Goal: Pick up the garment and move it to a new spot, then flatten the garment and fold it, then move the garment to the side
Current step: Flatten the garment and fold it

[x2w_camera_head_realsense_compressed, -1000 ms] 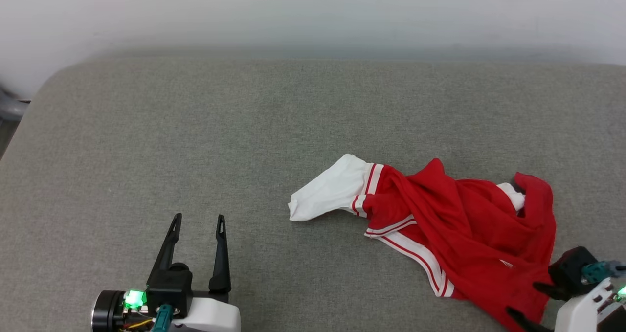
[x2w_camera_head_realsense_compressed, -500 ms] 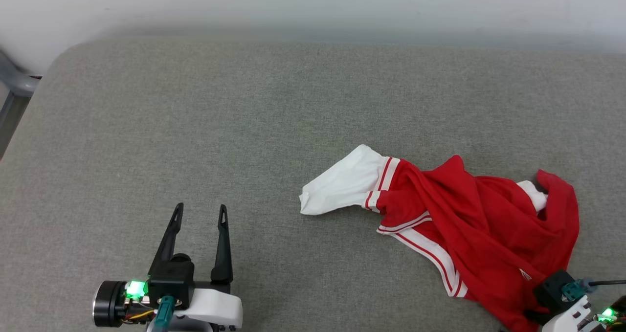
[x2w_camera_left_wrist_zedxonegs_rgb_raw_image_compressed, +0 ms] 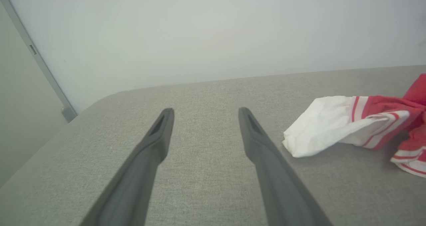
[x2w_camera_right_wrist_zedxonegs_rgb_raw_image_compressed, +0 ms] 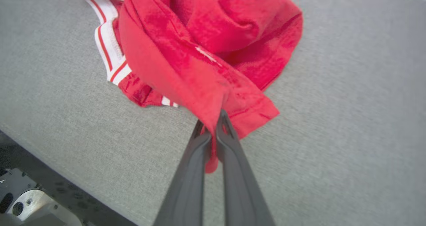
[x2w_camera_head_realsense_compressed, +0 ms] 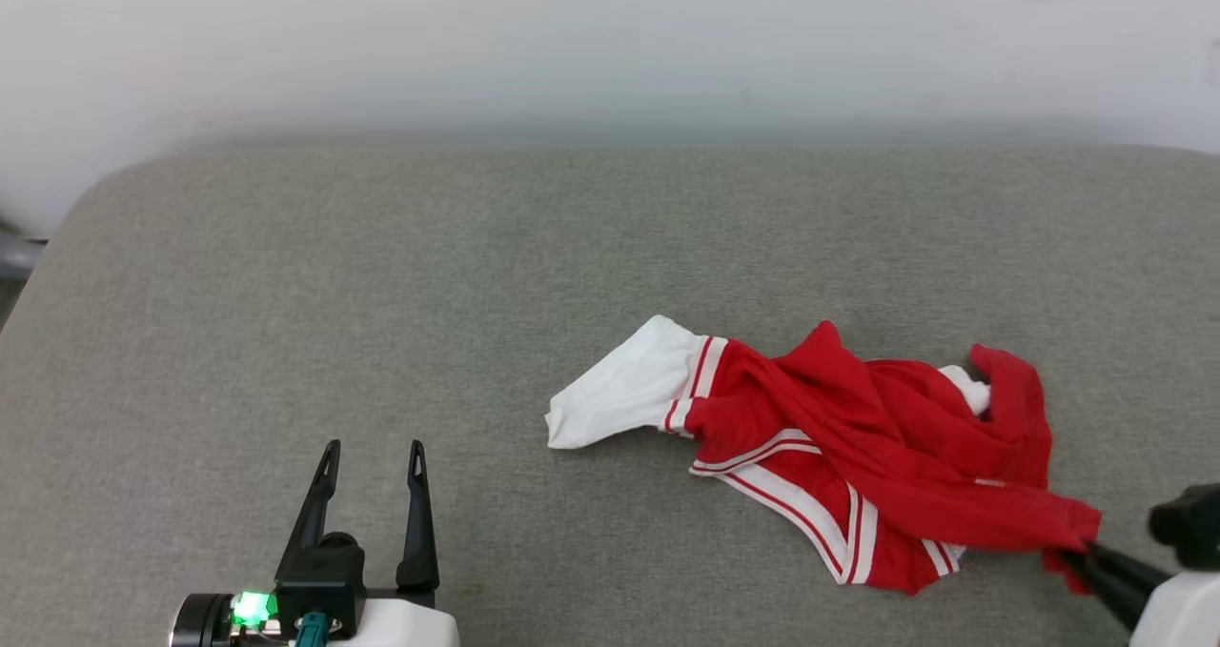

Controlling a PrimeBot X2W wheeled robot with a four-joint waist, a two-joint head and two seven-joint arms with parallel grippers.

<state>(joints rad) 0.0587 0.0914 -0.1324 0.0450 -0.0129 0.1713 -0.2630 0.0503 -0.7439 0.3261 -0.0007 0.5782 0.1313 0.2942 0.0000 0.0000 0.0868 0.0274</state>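
garment (x2w_camera_head_realsense_compressed: 858,447) first: it is a red t-shirt, and one red corner of it is now pinched tight in the right gripper (x2w_camera_right_wrist_zedxonegs_rgb_raw_image_compressed: 213,126), whose two dark fingers are pressed together on the cloth. a second ago those fingers stood apart beside that same corner, so the grab has just been made. the red cloth now runs in a pulled, straight ridge from the heap to the fingers, where before it lay loose. i think this means the first job, picking the shirt up, has begun, but most of the shirt lies on the grey padded top (x2w_camera_head_realsense_compressed: 381,294), not yet lifted or moved to a new spot

the shirt is bunched and twisted, not flat. its white sleeve (x2w_camera_head_realsense_compressed: 620,399) sticks out to the robot's left, and striped trim (x2w_camera_head_realsense_compressed: 810,514) in red and white shows along the near side. a bit of white peeks out at the far side, maybe the other sleeve. the shirt sits on the right half of the top, close to the near edge

the left gripper (x2w_camera_head_realsense_compressed: 370,452) is well apart from the shirt, its fingers spread wide with nothing between them, over bare grey top. behind it all is a pale wall (x2w_camera_head_realsense_compressed: 610,37)
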